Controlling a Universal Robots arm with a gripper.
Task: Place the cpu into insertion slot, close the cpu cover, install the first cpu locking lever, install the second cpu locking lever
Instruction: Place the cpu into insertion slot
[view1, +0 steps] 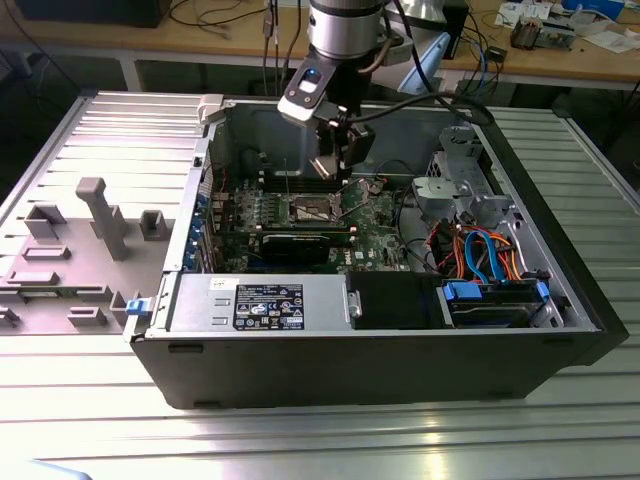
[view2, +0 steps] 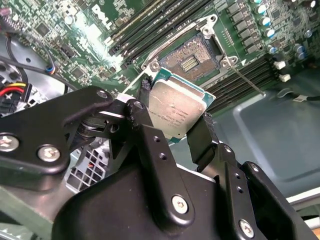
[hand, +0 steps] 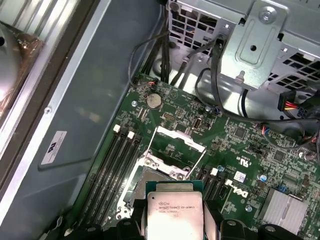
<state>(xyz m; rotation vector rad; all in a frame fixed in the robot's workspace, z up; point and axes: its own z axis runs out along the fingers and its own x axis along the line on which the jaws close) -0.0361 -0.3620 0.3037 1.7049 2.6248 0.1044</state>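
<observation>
- Steel case (view1: 400, 365), exterior view: pincer (view1: 338, 168) hangs above the insertion slot (view1: 312, 208).
- Second wrist view: pincer clamps the cpu (view2: 177, 111) by its edges, clear of the slot.
- First wrist view: cpu cover (hand: 180, 140) stands open. I judge placing is in hand, and it calls for squaring the cpu over the slot.

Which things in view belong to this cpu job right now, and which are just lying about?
Job in hand:
cpu, held by the gripper
insertion slot, open and bare
cpu cover, swung up
locking levers, raised

Lying about:
power supply
drive cage
coloured cables
coin battery
grey fixture outside the case
</observation>
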